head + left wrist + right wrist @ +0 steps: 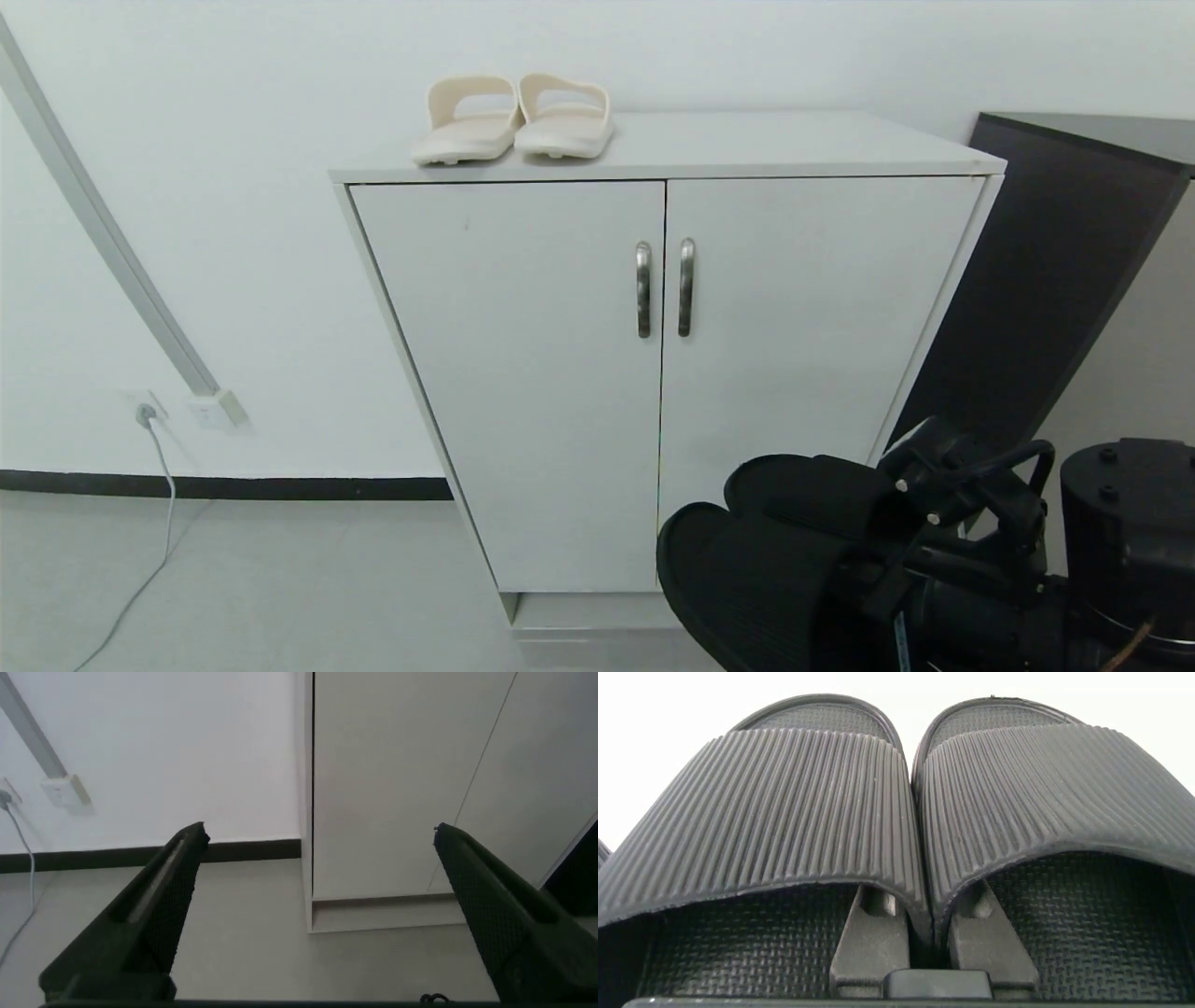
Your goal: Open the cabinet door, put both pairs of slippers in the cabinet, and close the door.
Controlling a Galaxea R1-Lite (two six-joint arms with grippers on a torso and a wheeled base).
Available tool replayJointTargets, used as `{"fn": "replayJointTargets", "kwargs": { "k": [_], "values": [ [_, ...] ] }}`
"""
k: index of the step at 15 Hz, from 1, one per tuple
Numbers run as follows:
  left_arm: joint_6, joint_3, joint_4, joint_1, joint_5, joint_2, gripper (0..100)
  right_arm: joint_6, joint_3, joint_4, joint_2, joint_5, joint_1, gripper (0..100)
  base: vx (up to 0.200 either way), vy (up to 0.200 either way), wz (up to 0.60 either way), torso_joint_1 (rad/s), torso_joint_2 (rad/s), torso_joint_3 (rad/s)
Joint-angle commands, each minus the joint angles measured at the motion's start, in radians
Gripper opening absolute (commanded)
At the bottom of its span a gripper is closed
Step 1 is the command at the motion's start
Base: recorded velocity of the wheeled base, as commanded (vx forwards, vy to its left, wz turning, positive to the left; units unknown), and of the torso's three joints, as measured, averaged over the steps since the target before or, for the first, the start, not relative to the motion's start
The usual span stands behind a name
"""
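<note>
1. Closest in: the right gripper (926,938) is clamped on the black slippers (784,551), fingers tucked under both straps, low in front of the cabinet (523,392).
2. The left gripper (320,833) is spread wide with nothing in it, facing the cabinet's lower left corner.
3. Both cabinet doors are shut, so nothing's opened yet.
4. The beige slippers (513,121) sit on top, towards the left. Early days, I'd say: nothing's stowed.

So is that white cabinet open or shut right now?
Shut. Both doors lie flush with the front of the cabinet, the two handles side by side, with only a thin seam between them.
</note>
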Motion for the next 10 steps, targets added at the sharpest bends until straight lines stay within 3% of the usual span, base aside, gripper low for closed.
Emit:
{"fn": "replayJointTargets", "kwargs": {
  "k": [1,3,4,5,6,9,10],
  "values": [
    [-0.002,0.0,0.0,-0.012,0.0,0.047,100,0.0,0.005,-0.006,0.001,0.0,0.0,0,0.0,0.0,0.0,-0.046,0.44,0.378],
    [-0.002,-0.011,-0.005,-0.012,0.0,0.082,100,0.0,0.01,-0.009,-0.001,0.0,0.002,0,0.0,0.0,0.0,-0.032,0.43,0.4],
    [-0.021,-0.057,-0.009,-0.012,0.0,0.122,100,0.0,0.01,-0.013,-0.001,0.0,0.002,0,0.0,0.0,0.0,-0.017,0.31,0.29],
    [-0.084,-0.143,-0.009,-0.013,-0.005,0.174,100,0.0,0.01,-0.013,-0.001,0.0,0.002,0,0.0,0.0,0.0,0.002,0.17,0.168],
    [-0.154,-0.27,-0.009,-0.023,-0.055,0.28,100,0.0,0.01,-0.013,0.001,0.0,0.006,0,0.0,0.0,0.0,-0.002,0.11,0.105],
    [-0.154,-0.416,-0.012,-0.029,-0.295,0.505,100,0.0,0.011,-0.016,-0.001,0.0,0.008,0,0.0,0.0,0.0,0.001,0.02,0.014],
    [-0.153,-0.448,-0.034,-0.029,-0.345,0.584,100,0.0,0.013,-0.021,-0.005,0.0,0.008,0,0.0,0.0,0.0,0.0,0.0,0.0]
  ]
}}
